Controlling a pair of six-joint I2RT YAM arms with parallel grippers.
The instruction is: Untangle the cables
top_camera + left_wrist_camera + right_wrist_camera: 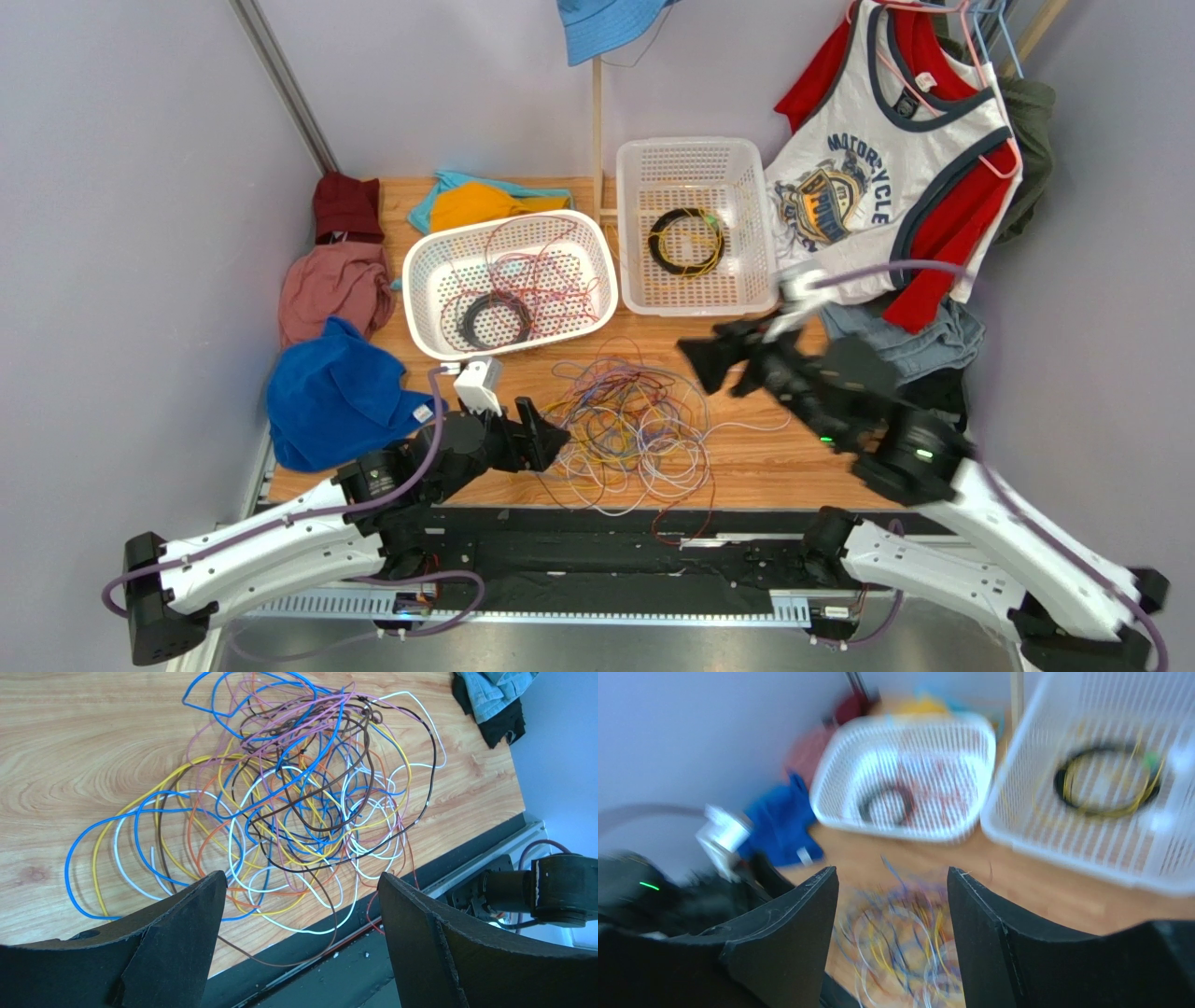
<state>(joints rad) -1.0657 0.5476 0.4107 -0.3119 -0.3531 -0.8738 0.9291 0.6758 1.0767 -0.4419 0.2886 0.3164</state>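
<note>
The cables (634, 420) lie as a loose knot of blue, yellow, white, orange, pink and brown strands on the wooden table, near its front edge. My left gripper (550, 434) sits at the knot's left side, open. In the left wrist view the cables (302, 805) spread just beyond my left gripper (302, 876), with nothing between the fingers. My right gripper (709, 357) hovers above the table right of the knot, open and empty. The right wrist view is blurred; there the cables (906, 945) show below my right gripper (892, 871).
A rectangular white basket (421, 266) behind the knot holds a black coil (494, 319) and thin reddish wires. A square white basket (627, 224) holds a black-and-yellow coil (685, 241). Clothes (330, 399) pile at the left; a shirt (884, 168) hangs at the right.
</note>
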